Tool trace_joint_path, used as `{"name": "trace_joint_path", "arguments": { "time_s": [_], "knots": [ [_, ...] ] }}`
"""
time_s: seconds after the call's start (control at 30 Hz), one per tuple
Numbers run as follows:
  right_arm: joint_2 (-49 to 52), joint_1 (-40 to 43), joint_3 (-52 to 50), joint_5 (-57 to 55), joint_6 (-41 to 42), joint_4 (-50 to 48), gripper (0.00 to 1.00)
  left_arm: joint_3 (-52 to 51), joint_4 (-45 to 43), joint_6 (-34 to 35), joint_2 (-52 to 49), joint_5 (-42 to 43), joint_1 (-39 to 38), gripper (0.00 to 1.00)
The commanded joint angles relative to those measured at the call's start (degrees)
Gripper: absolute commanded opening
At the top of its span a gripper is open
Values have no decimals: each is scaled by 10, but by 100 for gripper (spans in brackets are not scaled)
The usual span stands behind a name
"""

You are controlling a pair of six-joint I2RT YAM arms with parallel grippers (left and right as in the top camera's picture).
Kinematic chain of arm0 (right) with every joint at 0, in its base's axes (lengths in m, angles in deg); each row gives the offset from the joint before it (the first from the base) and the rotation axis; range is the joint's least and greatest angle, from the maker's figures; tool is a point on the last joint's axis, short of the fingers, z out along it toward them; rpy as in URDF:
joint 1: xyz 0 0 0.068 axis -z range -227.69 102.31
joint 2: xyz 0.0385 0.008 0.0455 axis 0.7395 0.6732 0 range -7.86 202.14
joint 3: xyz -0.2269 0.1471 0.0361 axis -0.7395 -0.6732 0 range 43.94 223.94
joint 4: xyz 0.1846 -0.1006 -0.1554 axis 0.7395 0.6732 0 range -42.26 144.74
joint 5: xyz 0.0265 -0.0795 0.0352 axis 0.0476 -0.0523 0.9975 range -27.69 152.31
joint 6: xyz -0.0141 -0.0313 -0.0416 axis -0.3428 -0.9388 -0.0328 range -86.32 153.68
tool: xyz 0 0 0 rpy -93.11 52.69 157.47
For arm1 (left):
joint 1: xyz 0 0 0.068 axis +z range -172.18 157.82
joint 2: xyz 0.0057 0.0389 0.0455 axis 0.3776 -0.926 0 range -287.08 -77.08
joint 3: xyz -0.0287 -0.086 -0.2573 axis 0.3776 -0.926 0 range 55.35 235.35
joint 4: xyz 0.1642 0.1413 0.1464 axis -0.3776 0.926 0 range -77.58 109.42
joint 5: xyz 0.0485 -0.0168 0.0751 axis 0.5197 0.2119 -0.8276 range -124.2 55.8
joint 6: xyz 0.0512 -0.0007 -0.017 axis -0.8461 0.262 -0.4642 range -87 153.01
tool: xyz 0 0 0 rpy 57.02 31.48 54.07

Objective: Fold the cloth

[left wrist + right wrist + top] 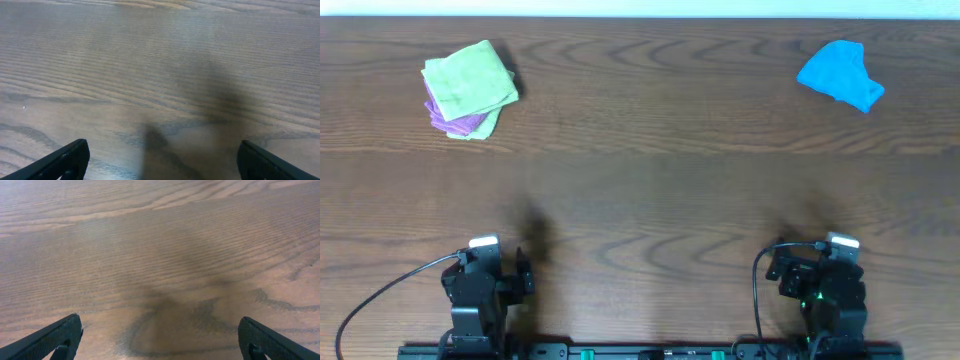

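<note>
The bright sky-blue cloth (841,74) lies crumpled at the far right of the wooden table (640,180), seen only in the overhead view. My left gripper (162,160) is open and empty near the front left edge, far from the cloth. My right gripper (160,337) is open and empty near the front right edge, well in front of the cloth. Both wrist views show only bare wood between the fingers. In the overhead view the left arm (480,280) and right arm (825,280) sit at the front edge.
A light green cloth (470,80) lies folded on top of a purple cloth (460,120) at the far left of the table. A pale wall strip runs along the table's back edge.
</note>
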State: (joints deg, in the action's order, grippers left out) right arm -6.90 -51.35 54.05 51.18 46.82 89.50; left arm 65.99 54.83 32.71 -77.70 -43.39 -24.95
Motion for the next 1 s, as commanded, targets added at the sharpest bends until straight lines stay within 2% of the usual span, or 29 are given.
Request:
{"name": "trace_joint_path", "arguments": {
  "time_s": [0.0,0.77,0.97],
  "knots": [
    [-6,5,-6,2,-6,0,99,-12,5,-10,4,2,2,95],
    [-4,5,-2,7,-5,0,99,-11,5,-10,4,2,2,95],
    [59,14,65,4,5,0,99,-12,5,-10,4,2,2,95]
  ]
}}
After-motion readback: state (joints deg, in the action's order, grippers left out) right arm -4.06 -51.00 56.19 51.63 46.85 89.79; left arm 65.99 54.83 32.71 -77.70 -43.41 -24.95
